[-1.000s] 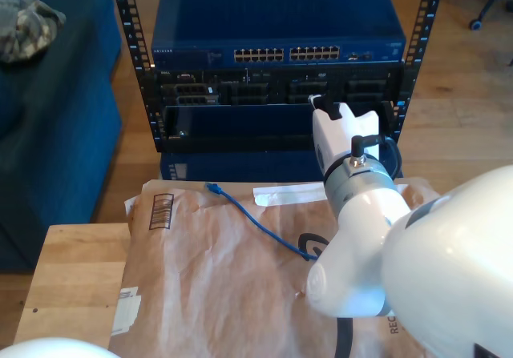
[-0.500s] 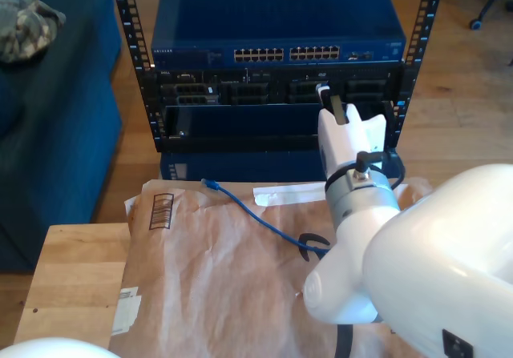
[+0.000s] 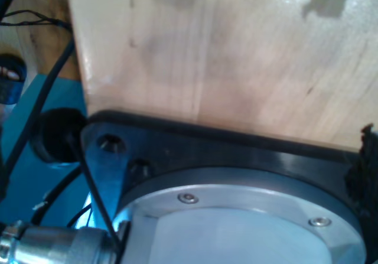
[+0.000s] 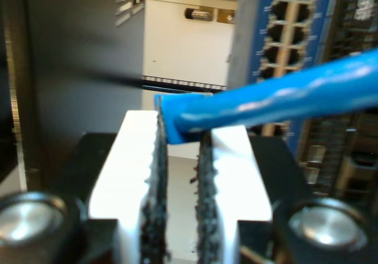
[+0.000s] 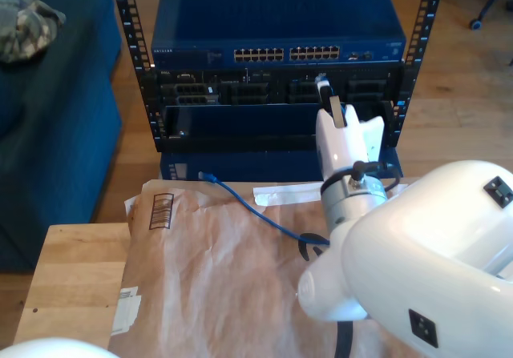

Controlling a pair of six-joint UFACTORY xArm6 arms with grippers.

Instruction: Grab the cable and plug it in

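The blue cable (image 5: 256, 212) lies across crumpled brown paper (image 5: 216, 286), and its free plug end (image 5: 205, 176) rests near the paper's far edge. Its other stretch passes under the white arm in the exterior view. In the second wrist view my second gripper (image 4: 183, 129) is shut on the cable (image 4: 277, 95), which sticks out sideways from between the black pads (image 4: 155, 175). In the exterior view this gripper (image 5: 324, 83) is raised in front of the rack, just below the blue switch's row of ports (image 5: 286, 54). The first wrist view looks at a wooden board (image 3: 224, 57) and a black mounting plate (image 3: 236, 149).
The switch sits on top of a black rack (image 5: 240, 122) with further units below it. A blue couch (image 5: 56, 118) with a camouflage cloth (image 5: 24, 22) stands at the exterior view's left. The paper covers a wooden table (image 5: 76, 278). A white label strip (image 5: 284, 193) lies on the paper.
My second gripper has risen and moved closer to the rack with the cable in it. The free plug end has slid along the paper toward the rack.
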